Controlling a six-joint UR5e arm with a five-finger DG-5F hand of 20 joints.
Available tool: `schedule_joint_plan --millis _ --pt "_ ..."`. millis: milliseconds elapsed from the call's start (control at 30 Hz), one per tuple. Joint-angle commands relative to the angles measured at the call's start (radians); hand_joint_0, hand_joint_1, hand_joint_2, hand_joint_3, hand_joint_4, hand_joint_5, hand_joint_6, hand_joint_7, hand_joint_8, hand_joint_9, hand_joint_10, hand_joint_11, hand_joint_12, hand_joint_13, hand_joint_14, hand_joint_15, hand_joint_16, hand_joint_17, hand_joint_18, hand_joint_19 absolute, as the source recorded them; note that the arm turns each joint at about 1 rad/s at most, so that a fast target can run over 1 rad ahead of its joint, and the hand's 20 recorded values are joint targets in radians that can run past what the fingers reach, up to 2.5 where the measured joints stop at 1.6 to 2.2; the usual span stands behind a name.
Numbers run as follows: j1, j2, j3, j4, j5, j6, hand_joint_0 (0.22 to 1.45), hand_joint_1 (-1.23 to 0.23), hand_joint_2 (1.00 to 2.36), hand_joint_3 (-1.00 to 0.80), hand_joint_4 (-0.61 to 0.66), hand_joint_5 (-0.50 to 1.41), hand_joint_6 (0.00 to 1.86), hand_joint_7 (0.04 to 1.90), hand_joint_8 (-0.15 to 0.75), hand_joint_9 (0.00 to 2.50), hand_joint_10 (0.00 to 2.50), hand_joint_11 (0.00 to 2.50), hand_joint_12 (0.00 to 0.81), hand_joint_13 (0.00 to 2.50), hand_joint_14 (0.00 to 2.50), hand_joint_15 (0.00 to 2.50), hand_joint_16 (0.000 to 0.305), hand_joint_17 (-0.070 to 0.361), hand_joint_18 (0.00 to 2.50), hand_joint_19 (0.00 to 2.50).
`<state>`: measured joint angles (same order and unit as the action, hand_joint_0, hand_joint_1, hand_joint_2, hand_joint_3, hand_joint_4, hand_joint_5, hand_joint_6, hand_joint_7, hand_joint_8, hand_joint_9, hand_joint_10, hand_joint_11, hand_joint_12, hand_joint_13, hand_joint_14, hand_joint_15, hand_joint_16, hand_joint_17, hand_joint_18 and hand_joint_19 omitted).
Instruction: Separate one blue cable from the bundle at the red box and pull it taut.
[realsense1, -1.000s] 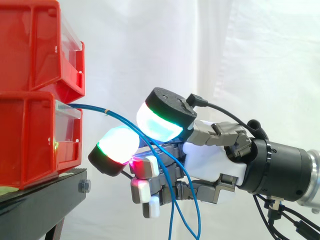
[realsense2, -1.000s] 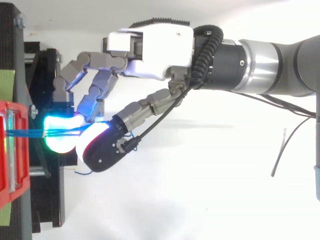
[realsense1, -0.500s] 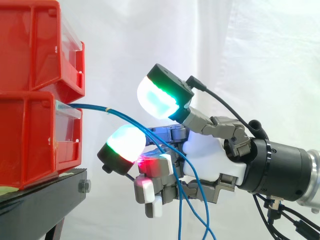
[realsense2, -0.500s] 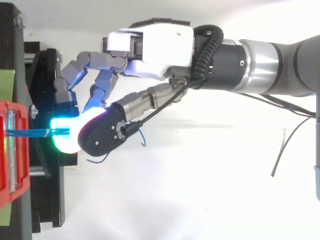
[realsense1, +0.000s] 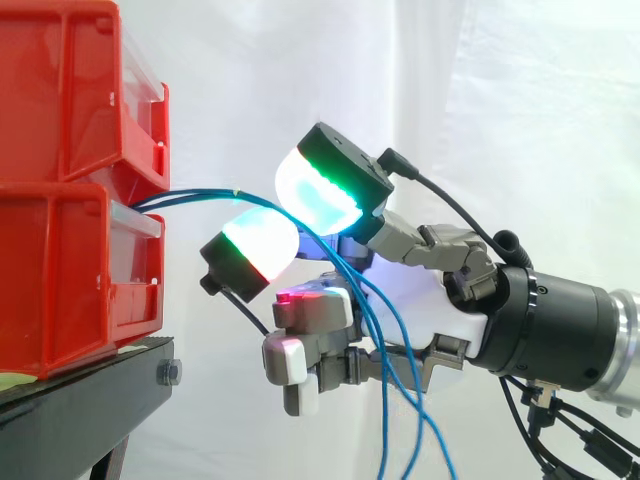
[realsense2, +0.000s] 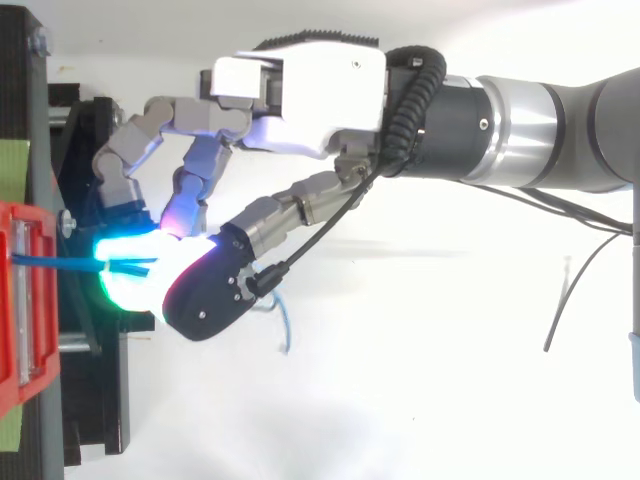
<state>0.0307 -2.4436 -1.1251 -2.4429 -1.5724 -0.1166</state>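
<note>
The lower ends of the blue cables (realsense1: 200, 193) are cut off by the bottom edge of the side view. Their start is hidden inside the lower red bin (realsense1: 60, 280). In the top view the contact area is covered by the black back of one large pad (realsense2: 205, 295).

The hand (realsense1: 425, 305) is curled. The cables are pinched between two large glowing pads, the upper (realsense1: 320, 190) and the lower (realsense1: 252, 248), which are pressed close together. The shorter fingers (realsense1: 300, 312) are bent below the pinch, and the strands run down past them across the palm.

Several strands are shown in the side view, hanging slack on the palm side of the pinch. Between bin and pads they run in a shallow arc, not a straight line. In the top view that stretch (realsense2: 60, 262) is seen as one line, and a loose curl (realsense2: 282, 328) is seen beside the pad.

The lower bin sits under an upper red bin (realsense1: 70, 90) on a black stand (realsense1: 90, 385). A white curtain (realsense1: 520, 120) is hung behind.
</note>
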Motion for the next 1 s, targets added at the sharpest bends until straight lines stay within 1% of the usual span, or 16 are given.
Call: schedule_joint_plan --millis 0,100,400,967 --pt "0.000 0.002 0.004 -0.002 0.000 0.000 0.80 -0.86 1.00 -0.50 -0.04 -0.17 0.97 1.20 0.419 1.26 0.02 1.26 0.421 1.16 0.03 0.70 0.048 0.108 1.06 0.67" --pt "0.002 0.000 0.004 -0.002 0.000 0.000 0.76 -0.88 1.00 -0.50 0.02 -0.16 0.97 1.18 0.421 1.27 0.02 1.28 0.420 1.17 0.03 0.71 0.048 0.107 1.06 0.68" --pt "0.006 0.000 0.002 -0.004 0.000 -0.008 0.68 -0.94 1.00 -0.50 0.09 -0.14 0.96 1.11 0.421 1.30 0.02 1.29 0.422 1.18 0.03 0.74 0.047 0.105 1.06 0.69" --pt "0.009 0.000 0.002 -0.010 0.000 -0.014 0.55 -1.07 1.00 -0.50 0.10 -0.14 0.95 1.10 0.417 1.29 0.02 1.30 0.435 1.18 0.03 0.76 0.049 0.110 1.08 0.70"
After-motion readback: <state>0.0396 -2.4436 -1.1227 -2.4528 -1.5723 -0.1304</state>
